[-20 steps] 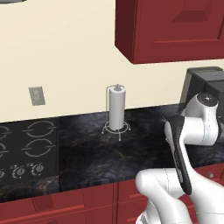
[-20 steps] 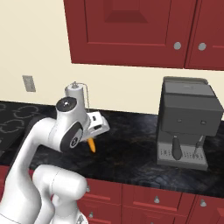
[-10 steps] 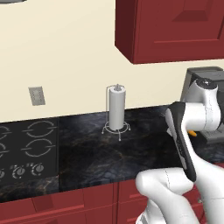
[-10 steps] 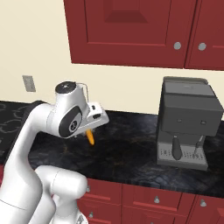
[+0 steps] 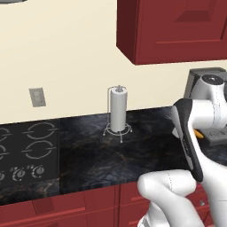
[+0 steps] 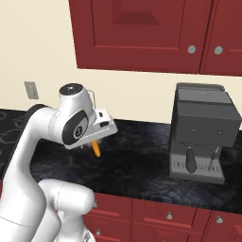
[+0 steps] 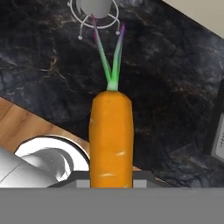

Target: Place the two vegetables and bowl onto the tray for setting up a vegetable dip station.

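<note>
A thick orange carrot [image 7: 111, 138] with green stems stands up between my jaws in the hand view, over the black counter [image 7: 166, 87]. In the right base view its orange tip [image 6: 96, 149] hangs below my gripper [image 6: 96, 142], which is shut on it above the counter. An orange bit of the carrot [image 5: 199, 134] also peeks out beside the arm in the left base view. The bowl, the tray and the other vegetable are out of view.
A paper towel holder [image 5: 118, 113] stands at the back of the counter. A grey coffee machine [image 6: 201, 134] sits to the right. A stove top [image 5: 24, 148] lies to the left. Red wall cabinets [image 6: 142, 33] hang overhead.
The arm has lifted and turned a little with the carrot still in its grip; the hand sits slightly higher than a second ago. The counter objects have not moved.
</note>
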Robot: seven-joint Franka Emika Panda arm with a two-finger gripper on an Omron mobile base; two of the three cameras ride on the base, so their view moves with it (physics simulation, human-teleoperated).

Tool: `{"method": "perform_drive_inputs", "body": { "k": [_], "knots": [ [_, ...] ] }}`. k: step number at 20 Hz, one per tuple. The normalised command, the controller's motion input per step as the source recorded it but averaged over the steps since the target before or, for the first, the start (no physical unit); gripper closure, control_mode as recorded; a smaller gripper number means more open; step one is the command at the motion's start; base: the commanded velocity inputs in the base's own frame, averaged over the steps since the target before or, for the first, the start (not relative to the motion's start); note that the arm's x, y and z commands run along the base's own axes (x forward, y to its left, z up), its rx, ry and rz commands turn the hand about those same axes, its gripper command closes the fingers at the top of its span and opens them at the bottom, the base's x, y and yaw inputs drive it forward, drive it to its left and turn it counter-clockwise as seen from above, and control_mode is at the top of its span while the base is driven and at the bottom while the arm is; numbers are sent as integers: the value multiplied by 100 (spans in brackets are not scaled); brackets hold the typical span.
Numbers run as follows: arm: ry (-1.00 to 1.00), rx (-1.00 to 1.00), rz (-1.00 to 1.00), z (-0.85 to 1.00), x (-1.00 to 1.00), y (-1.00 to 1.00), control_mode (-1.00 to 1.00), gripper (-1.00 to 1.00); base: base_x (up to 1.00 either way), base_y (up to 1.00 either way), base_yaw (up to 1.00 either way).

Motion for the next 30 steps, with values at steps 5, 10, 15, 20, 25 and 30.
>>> {"method": "perform_drive_inputs", "body": {
  "k": [5, 10, 15, 20, 25, 30],
  "knots": [
    [0, 0, 0, 0, -20, 0, -100, 100, 0, 0, 0],
    [0, 0, 0, 0, -5, 0, 100, 100, -19, 0, 0],
    [0, 0, 0, 0, 0, 0, 100, 100, -93, 46, 0],
    [0, 0, 0, 0, 0, 0, 100, 100, -51, 100, 2],
    [0, 0, 0, 0, 0, 0, 100, 100, -3, 100, 1],
    [0, 0, 0, 0, 0, 0, 100, 100, 0, 100, 0]
  ]
}}
